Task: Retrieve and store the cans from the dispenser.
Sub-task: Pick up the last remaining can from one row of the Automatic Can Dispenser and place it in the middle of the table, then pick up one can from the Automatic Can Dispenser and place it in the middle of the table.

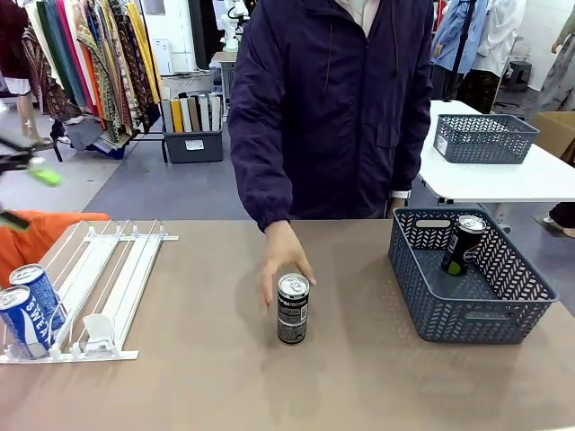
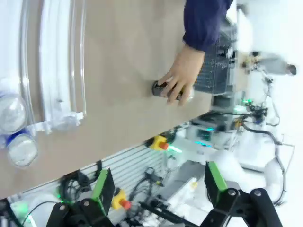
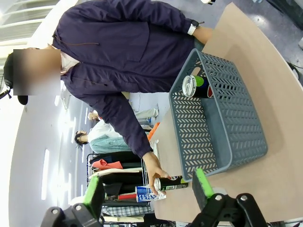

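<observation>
— So, what could go wrong, going left to right?
— The left gripper (image 1: 27, 196) hangs near the dispenser (image 1: 108, 278), clear of it, with its jaws wide and empty. Two blue cans (image 1: 31, 310) stand in the dispenser's near left lanes. In my judgement, a careless descent could strike the rails or tip one can into the other. In the middle of the table (image 1: 198, 377), a person's hand (image 1: 283, 260) rests on an upright black can (image 1: 293, 310). An arm reaching there could hit the hand or knock the can over. At right, the basket (image 1: 467, 316) holds a green-marked can (image 1: 464, 244) that appears to lean on the far wall. Another can dropped in could topple it. The right gripper (image 3: 147, 189) is released, with nothing between its fingers, and faces the basket from well apart.
— And what is hard to make out?
— In the front view the left gripper is blurred and cut off by the edge. One blue can is partly cropped. I cannot tell whether the hand grips or merely touches the black can. The basket's near wall hides part of its floor.
</observation>
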Controlling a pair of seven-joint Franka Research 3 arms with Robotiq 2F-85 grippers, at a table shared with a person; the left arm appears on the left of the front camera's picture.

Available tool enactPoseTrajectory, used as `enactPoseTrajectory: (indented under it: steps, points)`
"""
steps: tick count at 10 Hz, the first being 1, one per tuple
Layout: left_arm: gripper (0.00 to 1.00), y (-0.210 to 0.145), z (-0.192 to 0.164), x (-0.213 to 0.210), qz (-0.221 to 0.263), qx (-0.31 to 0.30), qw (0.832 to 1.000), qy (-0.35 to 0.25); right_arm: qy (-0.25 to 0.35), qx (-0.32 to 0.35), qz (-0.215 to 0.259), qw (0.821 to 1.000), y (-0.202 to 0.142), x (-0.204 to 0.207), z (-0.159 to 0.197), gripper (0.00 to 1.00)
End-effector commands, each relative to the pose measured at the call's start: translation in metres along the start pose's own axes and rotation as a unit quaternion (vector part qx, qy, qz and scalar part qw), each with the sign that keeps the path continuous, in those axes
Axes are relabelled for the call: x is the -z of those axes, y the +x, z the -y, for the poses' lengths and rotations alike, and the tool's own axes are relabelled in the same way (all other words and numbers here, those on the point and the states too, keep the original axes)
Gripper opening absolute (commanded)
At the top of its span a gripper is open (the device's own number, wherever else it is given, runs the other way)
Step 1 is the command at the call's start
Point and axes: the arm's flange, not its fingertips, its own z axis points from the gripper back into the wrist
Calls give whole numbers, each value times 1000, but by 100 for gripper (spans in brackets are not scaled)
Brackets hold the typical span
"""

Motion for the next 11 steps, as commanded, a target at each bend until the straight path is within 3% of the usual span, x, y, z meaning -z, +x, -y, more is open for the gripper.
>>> enactPoseTrajectory:
  steps: [1,2,3,11]
  points:
    - [100,6,-47,-11,12,-45,993,-107,2,-15,-1,1000,2,-1,-1,100]
    - [100,5,-63,-13,15,-65,991,-114,2,-15,-1,1000,2,-1,-1,100]
    - [100,-2,-41,-19,8,-31,998,-53,2,-15,-1,1000,2,-1,-1,100]
    - [100,-2,-41,-19,8,-31,998,-53,2,-15,-1,1000,2,-1,-1,100]
